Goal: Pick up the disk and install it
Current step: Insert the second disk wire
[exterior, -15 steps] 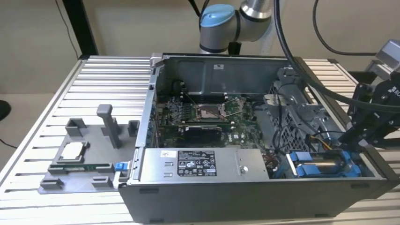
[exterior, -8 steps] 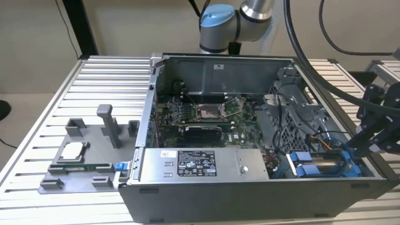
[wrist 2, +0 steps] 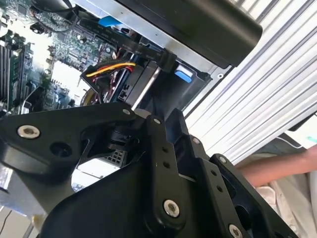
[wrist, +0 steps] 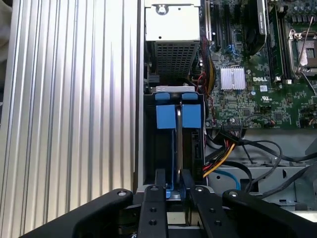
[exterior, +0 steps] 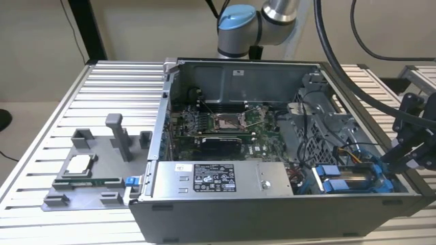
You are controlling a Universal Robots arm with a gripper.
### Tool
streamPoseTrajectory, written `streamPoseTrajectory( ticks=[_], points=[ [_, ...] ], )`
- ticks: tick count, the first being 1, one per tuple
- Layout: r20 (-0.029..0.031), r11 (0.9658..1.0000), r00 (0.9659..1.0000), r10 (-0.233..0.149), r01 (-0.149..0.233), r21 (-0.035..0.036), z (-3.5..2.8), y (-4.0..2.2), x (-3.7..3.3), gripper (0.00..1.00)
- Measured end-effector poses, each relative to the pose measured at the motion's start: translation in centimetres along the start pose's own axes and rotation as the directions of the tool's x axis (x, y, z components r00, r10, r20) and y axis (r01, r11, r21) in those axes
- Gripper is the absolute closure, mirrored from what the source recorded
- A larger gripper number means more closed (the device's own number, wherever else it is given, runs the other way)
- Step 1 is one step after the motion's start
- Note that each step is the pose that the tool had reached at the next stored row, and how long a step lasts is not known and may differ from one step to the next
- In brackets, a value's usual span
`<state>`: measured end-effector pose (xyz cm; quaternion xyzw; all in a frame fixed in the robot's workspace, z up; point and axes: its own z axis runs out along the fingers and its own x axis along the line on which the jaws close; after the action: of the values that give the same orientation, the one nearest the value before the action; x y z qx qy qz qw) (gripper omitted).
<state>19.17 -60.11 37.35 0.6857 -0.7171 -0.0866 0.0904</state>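
You are in the install step: the gripper (wrist: 172, 184), jaws narrowed on the blue edge of the disk (wrist: 179, 116), seats it edge-on in the case's drive bay (wrist: 148, 148), so keep the push straight along the slot.

The grey box (exterior: 204, 179) at the computer case's front edge carries a black-and-white sticker (exterior: 214, 178); its print is too small to read. A small white sticker (exterior: 238, 72) sits on the case's inner wall, also unreadable. White lettering (wrist: 261, 79) stands on the green circuit board (wrist: 247, 99).
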Motion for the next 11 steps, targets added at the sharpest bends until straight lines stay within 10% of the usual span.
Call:
streamPoseTrajectory(
  ticks=[10, 11],
  points=[
    [0.0003, 1.0000, 1.0000, 0.000, 0.000, 0.0000, -0.01, -0.06, 0.04, 0.00],
    [0.0095, 1.0000, 1.0000, -0.003, 0.003, -0.0005, -0.01, -0.06, 0.07, 0.00]
  ],
)
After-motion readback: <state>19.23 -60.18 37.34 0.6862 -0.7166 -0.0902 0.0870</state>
